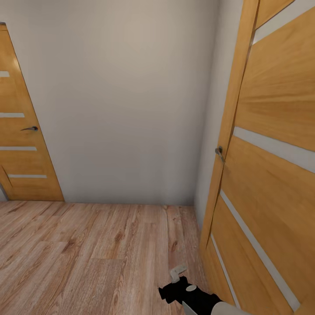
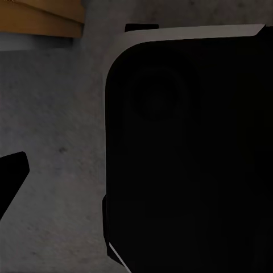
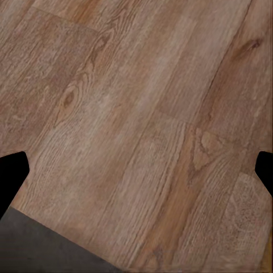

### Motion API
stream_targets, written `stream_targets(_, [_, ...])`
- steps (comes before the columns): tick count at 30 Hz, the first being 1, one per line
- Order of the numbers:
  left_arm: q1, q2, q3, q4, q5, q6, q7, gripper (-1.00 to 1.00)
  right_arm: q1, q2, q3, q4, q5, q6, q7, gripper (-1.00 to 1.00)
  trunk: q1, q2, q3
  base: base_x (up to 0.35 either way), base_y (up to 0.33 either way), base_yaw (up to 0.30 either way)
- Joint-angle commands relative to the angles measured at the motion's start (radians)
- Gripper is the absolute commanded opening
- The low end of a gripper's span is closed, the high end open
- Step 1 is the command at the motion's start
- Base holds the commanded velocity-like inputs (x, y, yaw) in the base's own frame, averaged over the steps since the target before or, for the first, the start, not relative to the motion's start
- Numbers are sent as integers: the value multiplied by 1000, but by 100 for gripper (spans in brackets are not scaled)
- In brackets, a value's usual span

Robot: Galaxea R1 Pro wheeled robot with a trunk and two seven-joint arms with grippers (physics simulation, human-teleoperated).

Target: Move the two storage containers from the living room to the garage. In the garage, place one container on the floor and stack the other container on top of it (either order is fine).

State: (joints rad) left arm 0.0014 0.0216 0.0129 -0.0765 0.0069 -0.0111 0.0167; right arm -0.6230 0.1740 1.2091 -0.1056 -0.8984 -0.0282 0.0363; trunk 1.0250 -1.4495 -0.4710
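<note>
- Fingers of the right gripper (image 3: 136,168) appear in the right wrist view as two dark tips (image 3: 11,173) at opposite edges of the frame, spread wide with nothing between them.
- Right wrist view, further: below the spread tips lies light wood plank floor (image 3: 142,114); a dark grey strip (image 3: 40,244) cuts across one corner, adjoining the planks.
- Left wrist view: a single dark fingertip (image 2: 11,173) of the left gripper shows at the frame edge; the other is not visible, so I cannot tell how far it is spread. A large black body with a pale rim (image 2: 193,153) stands close to the camera. Beside it is grey speckled concrete floor (image 2: 57,142), with a wooden edge (image 2: 40,17) in one corner.
- Head view: the right arm (image 1: 192,295) shows at the lower edge, black with a pale fitting. A plain white wall (image 1: 122,100) faces the robot. A wooden door with a lever handle (image 1: 24,131) stands at left; a second wooden door (image 1: 271,153) stands open at right, close by.
- Task items: neither storage container is located in these views.
</note>
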Motion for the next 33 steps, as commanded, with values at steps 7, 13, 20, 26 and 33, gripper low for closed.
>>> stream_targets(7, [0,0,1,0,1,-1,2,100,27,1,6,42,-11,-33,4,100,0,0,-1,0,0,0])
stream_targets(13, [0,0,1,0,1,-1,2,100,82,1,5,45,-10,-41,4,100,0,0,-1,0,0,0])
stream_targets(20, [0,0,1,-1,1,-1,2,100,139,1,6,46,-8,-45,4,100,0,0,-1,0,0,0])
stream_targets(26, [0,0,1,0,1,-1,2,100,170,1,5,93,-8,-48,2,100,0,0,-1,0,0,0])
stream_targets(33, [0,0,1,0,1,-1,2,100,215,1,5,106,-12,-58,2,100,0,0,-1,0,0,0])
